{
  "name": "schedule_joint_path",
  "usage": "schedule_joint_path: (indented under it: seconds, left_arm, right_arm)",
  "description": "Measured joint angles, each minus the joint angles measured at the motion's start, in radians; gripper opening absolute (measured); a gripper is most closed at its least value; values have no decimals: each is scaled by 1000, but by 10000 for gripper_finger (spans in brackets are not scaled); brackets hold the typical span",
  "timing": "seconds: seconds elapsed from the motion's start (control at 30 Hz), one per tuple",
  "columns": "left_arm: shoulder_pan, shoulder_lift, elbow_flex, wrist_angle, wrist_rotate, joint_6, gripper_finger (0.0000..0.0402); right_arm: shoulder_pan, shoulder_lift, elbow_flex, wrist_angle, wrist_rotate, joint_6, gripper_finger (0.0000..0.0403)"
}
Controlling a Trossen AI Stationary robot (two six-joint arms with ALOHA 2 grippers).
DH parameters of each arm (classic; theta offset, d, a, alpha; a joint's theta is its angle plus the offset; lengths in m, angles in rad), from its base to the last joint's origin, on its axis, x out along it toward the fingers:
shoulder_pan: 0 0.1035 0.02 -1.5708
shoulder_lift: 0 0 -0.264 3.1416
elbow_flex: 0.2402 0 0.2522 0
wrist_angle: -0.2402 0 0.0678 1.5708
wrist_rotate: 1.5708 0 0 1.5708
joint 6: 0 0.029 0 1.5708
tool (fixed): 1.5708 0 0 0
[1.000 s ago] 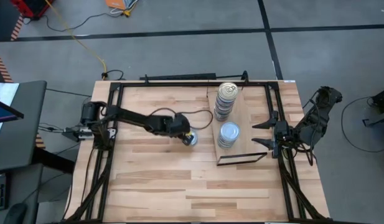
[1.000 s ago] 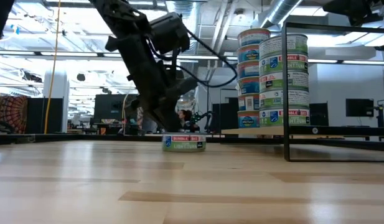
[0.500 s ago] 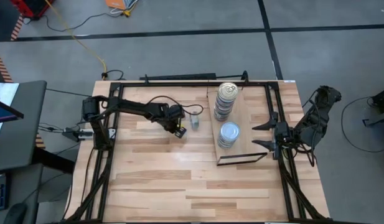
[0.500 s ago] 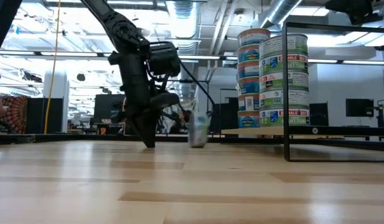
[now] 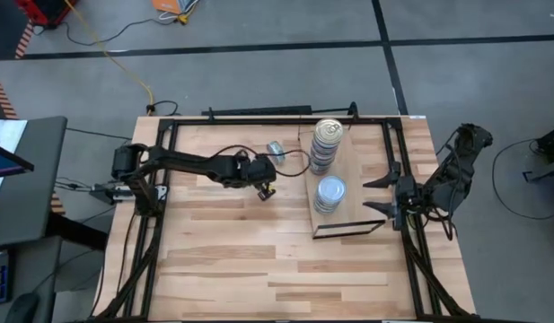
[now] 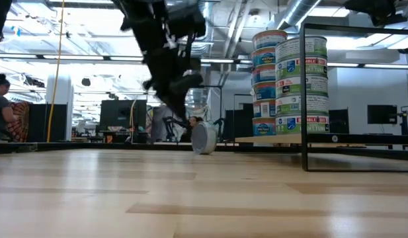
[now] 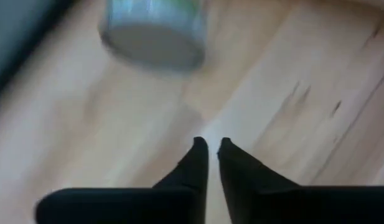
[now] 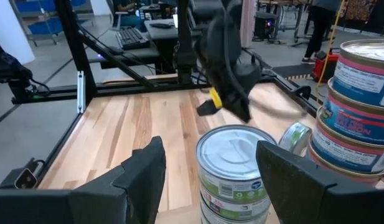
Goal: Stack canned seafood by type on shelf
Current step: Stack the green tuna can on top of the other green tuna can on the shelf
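A loose silvery tin [image 5: 276, 150] stands on its edge [image 6: 204, 139] on the tabletop, left of the shelf; it is blurred in the left wrist view [image 7: 153, 34]. My left gripper [image 5: 266, 189] [image 7: 211, 144] hangs above the table on the near side of the tin, shut and empty. On the shelf board [image 5: 353, 170] stand a tall stack of gold-topped tins [image 5: 327, 135] [image 6: 270, 82] and a stack of silvery-topped tins [image 5: 330, 190] [image 8: 232, 155]. My right gripper [image 5: 377, 195] [image 8: 213, 168] waits open at the shelf's right side.
A thin dark wire frame [image 5: 348, 229] [image 6: 359, 99] stands at the shelf's near end. Dark rails [image 5: 160, 224] run along the table's left and right edges. Bare wood lies across the near half of the table [image 5: 259, 269]. A person sits in the room beyond [image 6: 2, 119].
The left gripper, which was down over the flat-lying tin, drew back toward the left, then rose. The tin tipped up onto its edge and rolled toward the table's far edge, stopping left of the gold-topped stack.
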Motion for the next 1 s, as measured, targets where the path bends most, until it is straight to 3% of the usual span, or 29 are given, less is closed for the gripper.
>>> schedule_joint_path:
  seconds: [0.1, 0.37, 0.5, 0.6, 0.8, 1.0]
  left_arm:
    - [-10, -7, 50, -7, -71, 88, 66]
    - [75, -6, 160, -40, -47, 300, 199]
    - [122, -6, 169, -18, -10, 579, 251]
    - [143, -6, 169, -19, -12, 845, 269]
    - [181, -6, 169, 15, 59, 1191, 271]
    - [217, -6, 169, 59, 162, 1229, 271]
  right_arm:
    - [0, 11, 0, 21, 0, -4, 277]
    - [0, 54, 0, 25, 0, -3, 277]
    - [0, 64, 0, 23, 0, 8, 277]
    - [2, 65, 0, 14, 1, 23, 277]
    - [1, 65, 0, 9, 1, 31, 277]
    - [-13, 48, 0, 39, 2, -37, 277]
